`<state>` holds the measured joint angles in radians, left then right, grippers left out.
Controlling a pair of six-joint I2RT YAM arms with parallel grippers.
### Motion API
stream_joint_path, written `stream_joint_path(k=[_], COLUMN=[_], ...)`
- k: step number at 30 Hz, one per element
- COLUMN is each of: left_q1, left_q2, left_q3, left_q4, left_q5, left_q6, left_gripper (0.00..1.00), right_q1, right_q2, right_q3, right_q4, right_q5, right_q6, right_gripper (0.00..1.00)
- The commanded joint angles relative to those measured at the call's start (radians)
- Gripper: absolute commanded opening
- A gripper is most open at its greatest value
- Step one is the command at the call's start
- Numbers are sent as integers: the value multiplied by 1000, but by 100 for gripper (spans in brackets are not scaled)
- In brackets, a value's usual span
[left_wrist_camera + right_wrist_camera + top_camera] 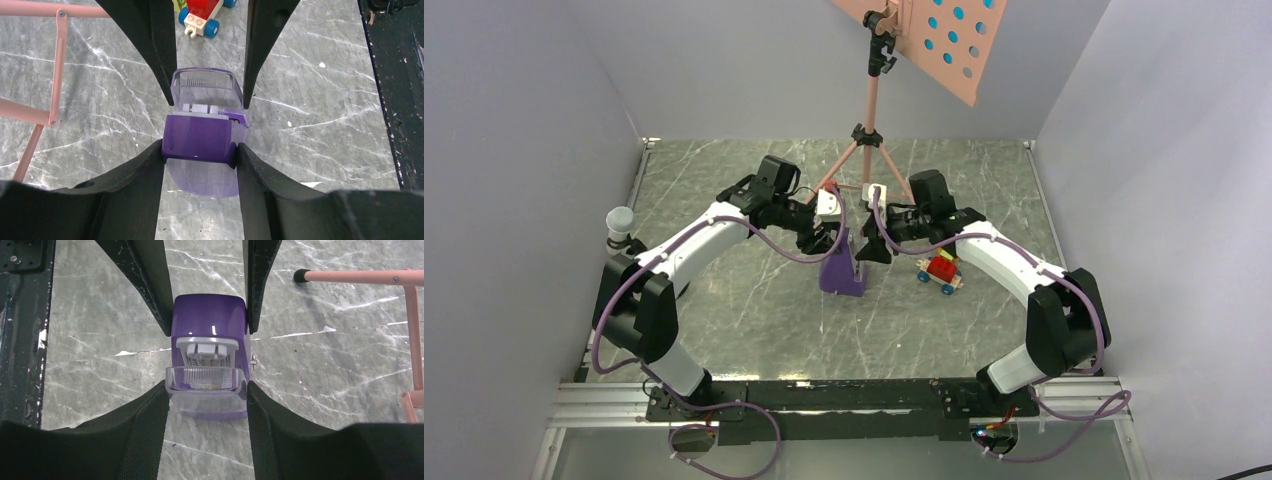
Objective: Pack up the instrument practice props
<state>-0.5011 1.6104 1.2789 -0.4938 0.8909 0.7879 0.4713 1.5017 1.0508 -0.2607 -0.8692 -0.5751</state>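
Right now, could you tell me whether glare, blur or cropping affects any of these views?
Top view: sharp and evenly lit, though the music stand desk is cropped at the frame's top. Left wrist: the metronome is crisp, its clear cover slightly hazy. Right wrist: small glare spots on the purple body, with sharp marble veins.

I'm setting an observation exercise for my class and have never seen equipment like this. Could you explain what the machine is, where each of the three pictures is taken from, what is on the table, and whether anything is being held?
These are two robot arms bolted side by side at the near edge of a marble-patterned table. The wide picture looks down from above and behind them. The other two come from cameras on each wrist, so the dark shapes at the bottom there are each pincer's own fingers, and those at the top are the other pincer's.

On the table stand a pink music stand, its perforated desk showing cyan through the holes, a purple metronome and a red toy car.

The left pincer and the right pincer meet at the metronome from opposite sides. Each has its fingers pressed on the metronome's sides, so both appear to grip it. Whether it is lifted, I cannot tell.
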Motion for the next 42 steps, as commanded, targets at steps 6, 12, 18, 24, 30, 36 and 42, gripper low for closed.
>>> stream_joint_path(k=[6, 12, 18, 24, 30, 36, 42], left_q1=[-13, -13, -12, -13, -12, -33, -44], left_q2=[11, 8, 6, 2, 8, 46, 51], left_q3=[-32, -38, -42, -44, -40, -19, -13], left_q4=[8, 10, 12, -3, -14, 41, 67], left_q5=[-73, -73, -70, -67, -59, -28, -47], left_q6=[21, 21, 24, 43, 54, 33, 5], left_gripper=[52, 52, 52, 50, 45, 41, 52], right_q1=[12, 71, 78, 77, 78, 159, 162], right_q2=[2, 4, 32, 47, 84, 131, 151], right_q3=[-10, -48, -51, -50, -34, -5, 4], right_q4=[-76, 5, 45, 40, 27, -9, -3], right_q5=[-90, 18, 47, 74, 123, 118, 120], right_q6=[36, 58, 107, 102, 98, -15, -6], right_gripper=[0, 0, 0, 0, 0, 0, 0])
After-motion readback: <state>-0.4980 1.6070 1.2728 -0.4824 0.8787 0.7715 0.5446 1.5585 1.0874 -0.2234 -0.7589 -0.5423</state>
